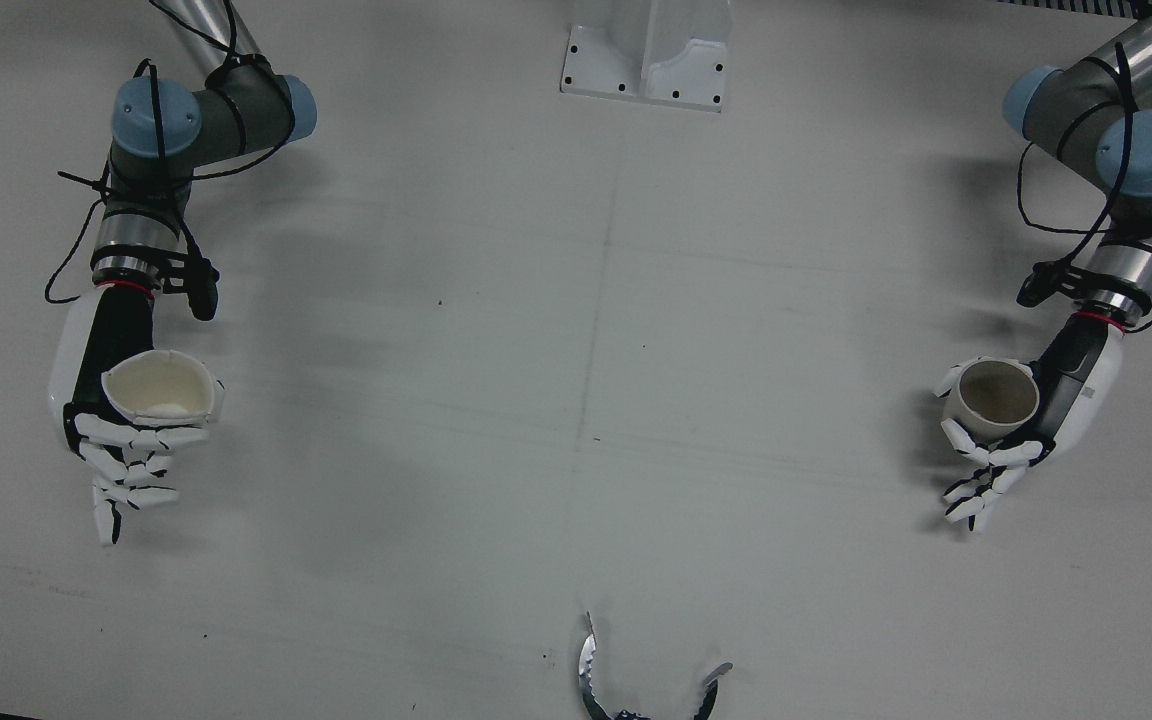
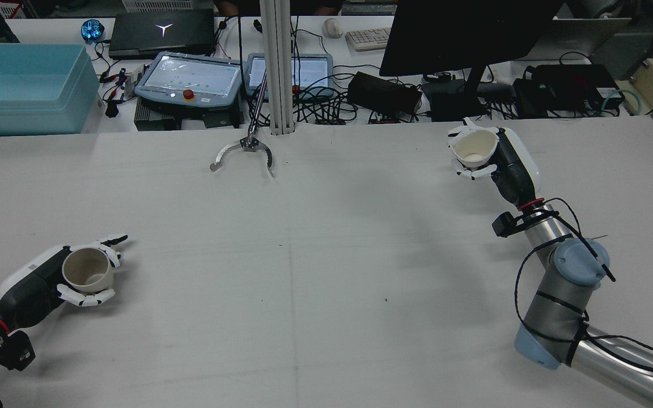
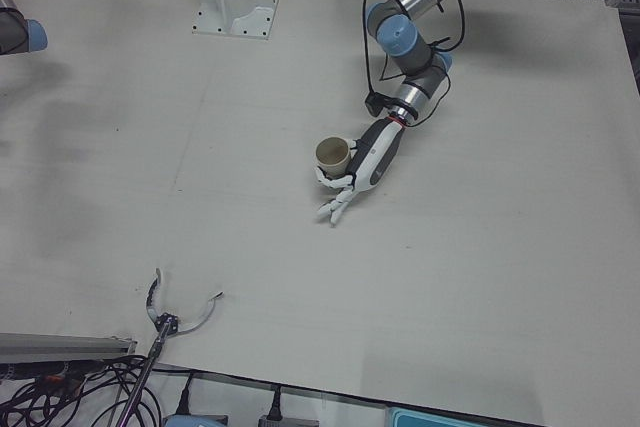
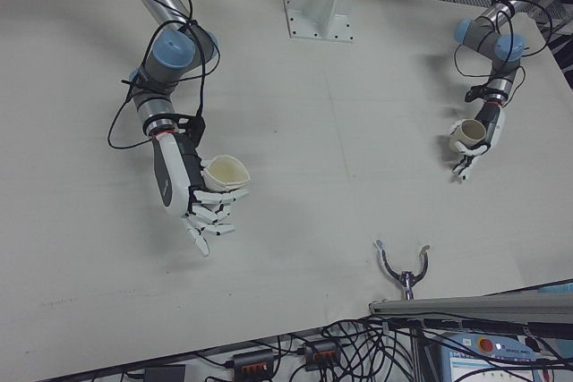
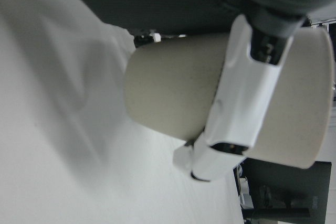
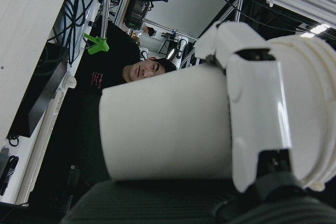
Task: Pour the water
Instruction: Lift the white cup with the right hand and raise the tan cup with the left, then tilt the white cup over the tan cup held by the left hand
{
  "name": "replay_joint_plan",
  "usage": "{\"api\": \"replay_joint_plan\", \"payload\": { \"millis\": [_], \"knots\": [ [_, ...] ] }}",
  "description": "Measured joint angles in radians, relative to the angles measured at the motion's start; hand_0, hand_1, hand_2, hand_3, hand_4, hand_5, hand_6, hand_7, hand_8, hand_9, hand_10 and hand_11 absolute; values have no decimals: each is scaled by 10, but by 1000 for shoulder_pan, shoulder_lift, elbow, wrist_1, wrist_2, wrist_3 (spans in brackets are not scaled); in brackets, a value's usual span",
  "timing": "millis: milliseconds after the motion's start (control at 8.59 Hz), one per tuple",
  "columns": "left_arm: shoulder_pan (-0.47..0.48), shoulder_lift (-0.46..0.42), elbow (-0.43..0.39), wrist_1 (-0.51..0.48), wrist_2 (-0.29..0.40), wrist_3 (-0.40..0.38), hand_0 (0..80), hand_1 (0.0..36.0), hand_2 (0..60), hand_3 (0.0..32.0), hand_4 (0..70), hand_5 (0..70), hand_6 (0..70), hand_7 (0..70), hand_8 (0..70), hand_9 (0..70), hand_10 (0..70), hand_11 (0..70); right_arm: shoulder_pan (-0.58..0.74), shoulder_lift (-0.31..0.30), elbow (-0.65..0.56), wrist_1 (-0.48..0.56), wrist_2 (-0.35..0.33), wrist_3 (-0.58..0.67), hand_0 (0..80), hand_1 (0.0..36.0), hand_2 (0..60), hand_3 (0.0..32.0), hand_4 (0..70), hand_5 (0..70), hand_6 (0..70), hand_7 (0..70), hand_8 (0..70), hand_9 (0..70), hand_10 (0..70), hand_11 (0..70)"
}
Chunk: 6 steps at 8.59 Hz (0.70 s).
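My right hand [image 1: 106, 400] is shut on a white cup [image 1: 164, 388], which stands upright with its mouth up, and something pale lies in its bottom. The rear view shows this hand [image 2: 508, 164] and the white cup [image 2: 475, 148] lifted well above the table. My left hand [image 1: 1061, 395] is shut on a beige cup [image 1: 996, 400], upright and low near the table. The rear view has that hand [image 2: 37, 286] and the beige cup [image 2: 87, 271] at the far left. The two cups are far apart, on opposite sides. Fingers [image 5: 247, 103] wrap the beige cup [image 5: 173, 98].
A metal claw-shaped tool [image 1: 636, 680] on a rod rests at the operators' edge, mid-table. A white pedestal [image 1: 648, 55] stands on the robot's side. Beyond the table lie a blue bin [image 2: 20, 85], screens and cables. A person sits behind the white cup [image 6: 163, 124].
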Motion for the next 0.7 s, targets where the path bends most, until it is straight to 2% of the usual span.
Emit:
{"api": "replay_joint_plan", "payload": {
  "millis": [233, 466, 698],
  "knots": [
    [44, -127, -11, 100, 55, 17, 800, 360, 600, 0, 700, 700, 125, 150, 55, 20, 92, 167, 16, -17, 67, -34, 0, 2, 800, 360, 509, 0, 700, 164, 527, 700, 256, 324, 41, 83],
    [48, -248, -19, 185, 118, 27, 800, 360, 600, 0, 700, 700, 129, 156, 55, 20, 92, 166, 20, -30, 119, -54, -1, 2, 800, 360, 503, 0, 700, 165, 533, 700, 258, 328, 38, 78],
    [50, -363, -22, 259, 134, 38, 800, 360, 600, 0, 700, 700, 136, 159, 57, 23, 94, 170, 16, -33, 144, -58, -1, 1, 800, 360, 496, 0, 700, 168, 537, 700, 258, 325, 37, 78]
  ]
}}
